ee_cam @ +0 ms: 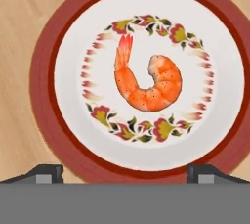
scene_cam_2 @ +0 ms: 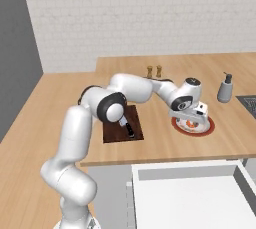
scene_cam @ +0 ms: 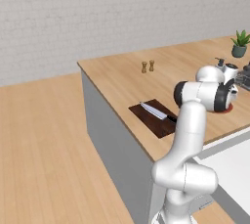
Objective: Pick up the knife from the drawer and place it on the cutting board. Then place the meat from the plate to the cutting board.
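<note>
No brand, label or readable writing shows on any surface.

In the right base view the cutting board (scene_cam_2: 116, 127) lies to the left of the gripper (scene_cam_2: 199, 114), well apart from it, a dark reddish-brown rectangle flat on the wooden counter (scene_cam_2: 165, 143). The knife (scene_cam_2: 128, 127) rests on the board – its black handle shows there, while the left base view shows the silver blade lying diagonally across the wood. Behind the board stand two small brown shakers (scene_cam_2: 154, 71), side by side. Further right, the gripper hangs directly above the plate (scene_cam_2: 209, 129), pointing down at it, without touching it. To the right of the jaws and farther back stands a grey soap dispenser (scene_cam_2: 225, 88). Below the counter edge, nearer the robot than the jaws, the drawer (scene_cam_2: 190, 198) stands pulled out, its inside plain white.

In the hand view the two dark fingertips (ee_cam: 45, 174) sit far apart at the bottom edge – the jaws are spread wide and hold nothing. Between and beyond them lies the plate, round, with a broad red mat under it, a white surface and a ring of small red, green and yellow flower motifs. The meat (ee_cam: 146, 80) lies in the middle of that ring: an orange-red curled shrimp, its fan tail at upper left, its thicker end curling inward at right, with fine dark specks on the body.

In the left base view a potted green plant (scene_cam: 239, 43) stands at the far right of the counter.
</note>
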